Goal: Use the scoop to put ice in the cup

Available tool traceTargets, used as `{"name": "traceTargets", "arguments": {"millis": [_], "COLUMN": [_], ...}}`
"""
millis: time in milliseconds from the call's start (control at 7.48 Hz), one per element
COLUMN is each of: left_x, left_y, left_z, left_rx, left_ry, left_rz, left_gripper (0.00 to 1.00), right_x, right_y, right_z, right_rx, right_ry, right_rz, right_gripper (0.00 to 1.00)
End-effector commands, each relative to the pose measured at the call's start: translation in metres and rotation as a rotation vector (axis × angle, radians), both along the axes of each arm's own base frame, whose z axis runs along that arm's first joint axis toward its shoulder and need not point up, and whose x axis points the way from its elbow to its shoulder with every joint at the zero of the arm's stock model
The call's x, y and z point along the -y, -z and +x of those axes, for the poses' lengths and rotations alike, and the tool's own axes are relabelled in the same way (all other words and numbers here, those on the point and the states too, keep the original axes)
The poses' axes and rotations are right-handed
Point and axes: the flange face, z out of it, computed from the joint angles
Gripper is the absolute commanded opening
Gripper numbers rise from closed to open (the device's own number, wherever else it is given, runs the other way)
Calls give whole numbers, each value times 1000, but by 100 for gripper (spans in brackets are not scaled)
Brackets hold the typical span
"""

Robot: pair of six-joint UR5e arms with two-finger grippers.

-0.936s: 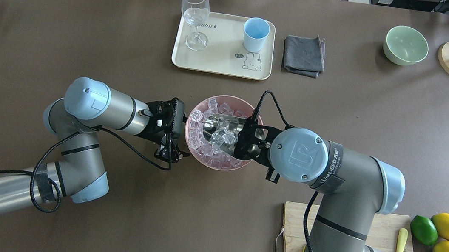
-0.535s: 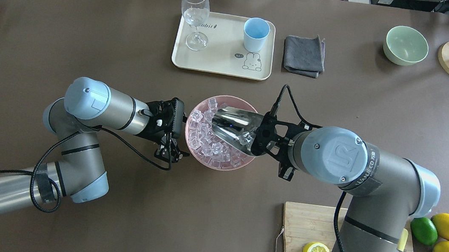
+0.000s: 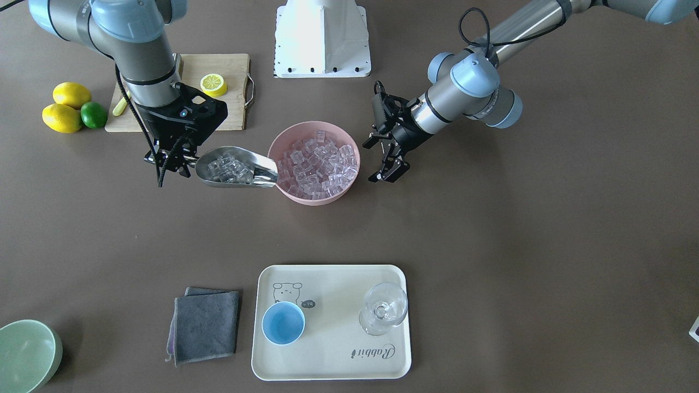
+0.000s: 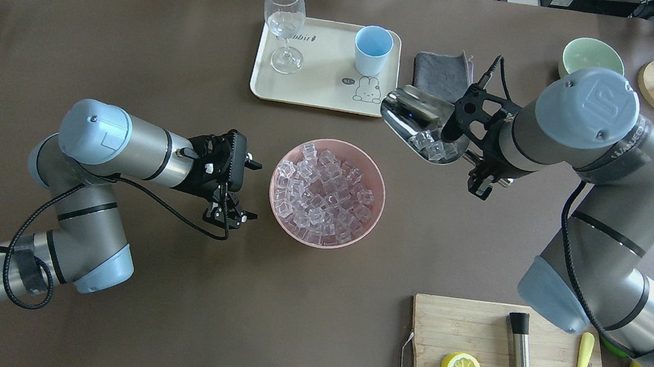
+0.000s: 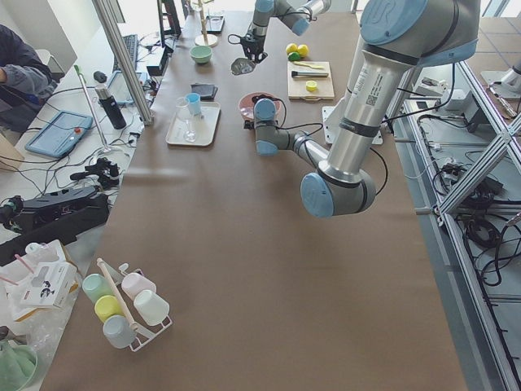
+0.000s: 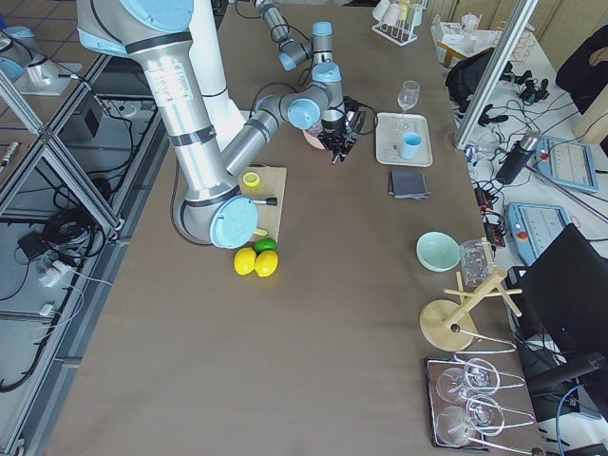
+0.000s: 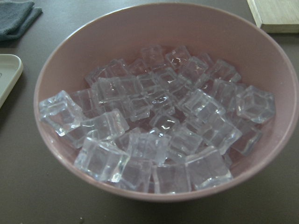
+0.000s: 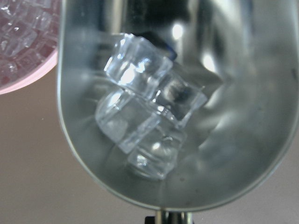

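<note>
The scoop [image 4: 424,127] is of shiny silver metal with a deep rounded trough, and a few clear, glassy cubes of ice [image 8: 145,112] lie at its bottom. The right pincer [image 3: 185,162] pinches it at the handle end and holds it in the air above the brown worktop [image 4: 130,59], off to the side of the pink bowl [image 4: 374,165], which is filled with many more cubes. The left pincer [image 4: 252,190] stands spread just beside the bowl and touches nothing.

The light-blue cup [image 4: 373,49] stands on a cream tray [image 4: 319,92]. The tray carries the word "Rabbit" [image 3: 373,352] in script, a drawn rabbit [image 4: 368,90] and a small dark bubble [image 4: 349,81] that seems to read "hi". The blue cap [image 4: 593,101] on the right arm shows the letters "UR".
</note>
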Motion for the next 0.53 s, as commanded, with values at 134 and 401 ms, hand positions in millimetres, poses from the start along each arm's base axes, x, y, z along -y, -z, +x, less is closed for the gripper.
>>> {"name": "traceTargets", "arguments": {"millis": [134,401], "left_x": [8,31], "left_y": [2,0], "left_z": [-90,-136], "left_rx": [167,259], "left_ry": [89,160], "left_rz": [-115,-189], "left_gripper": [98,98], "right_x": [61,92], "right_y": [-24,-6], "right_z": [46,42], "right_rx": [89,33], "right_ry": [-102,-127], "right_rz": [-396,-536], "right_gripper": [0,0]}}
